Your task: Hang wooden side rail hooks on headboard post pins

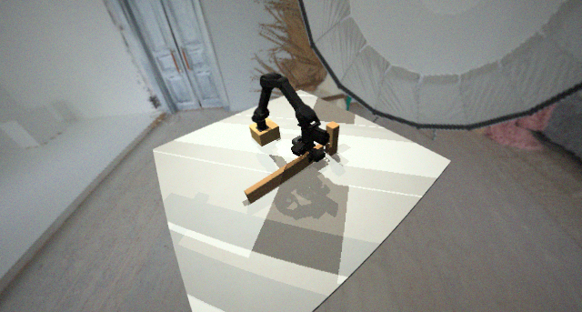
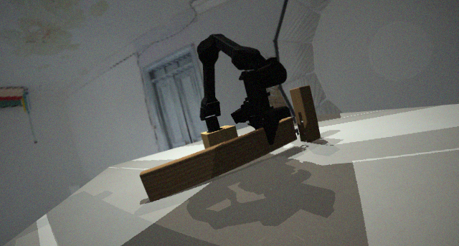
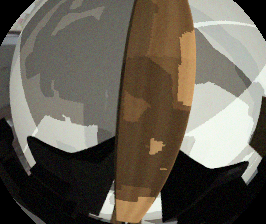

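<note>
The wooden side rail (image 1: 277,177) (image 2: 215,160) (image 3: 151,95) slants across the table. Its far end is low and appears to rest on the table top; its hook end looks slightly raised. My gripper (image 1: 315,155) (image 2: 271,136) (image 3: 142,139) is shut on the rail near the hook end, one finger on each side. The dark hooks (image 2: 297,132) stick out of the rail's end, right before the headboard post (image 1: 333,139) (image 2: 309,113). The post stands upright, its slot (image 2: 301,119) facing the rail. A small gap shows between rail end and post; the pins cannot be made out clearly.
The arm's base stands on a wooden block (image 1: 268,135) (image 2: 227,133) behind the rail, left of the post. The pale table (image 1: 386,212) (image 2: 405,181) carries patches of shadow, including the arm's. Its right edge shows in the top view.
</note>
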Robot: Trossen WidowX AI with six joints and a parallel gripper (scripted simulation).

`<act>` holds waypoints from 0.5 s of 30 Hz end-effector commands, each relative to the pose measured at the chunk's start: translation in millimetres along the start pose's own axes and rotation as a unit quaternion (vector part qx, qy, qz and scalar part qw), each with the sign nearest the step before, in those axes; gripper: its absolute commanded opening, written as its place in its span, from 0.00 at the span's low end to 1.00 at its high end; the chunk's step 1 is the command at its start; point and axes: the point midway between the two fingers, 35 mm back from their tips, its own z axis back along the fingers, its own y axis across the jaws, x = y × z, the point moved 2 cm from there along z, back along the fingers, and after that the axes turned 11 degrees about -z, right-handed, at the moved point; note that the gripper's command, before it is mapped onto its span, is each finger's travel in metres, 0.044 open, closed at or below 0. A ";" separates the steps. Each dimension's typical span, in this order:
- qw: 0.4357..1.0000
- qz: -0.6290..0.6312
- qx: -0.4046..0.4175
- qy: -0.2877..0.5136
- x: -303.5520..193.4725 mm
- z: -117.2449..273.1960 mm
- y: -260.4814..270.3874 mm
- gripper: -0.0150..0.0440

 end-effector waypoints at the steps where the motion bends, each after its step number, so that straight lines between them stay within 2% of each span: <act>1: 1.000 -0.002 0.004 0.002 -1.7 2.3 2.4 0.25; 15: 1.000 -0.002 0.003 0.002 -3.0 0.7 0.6 0.25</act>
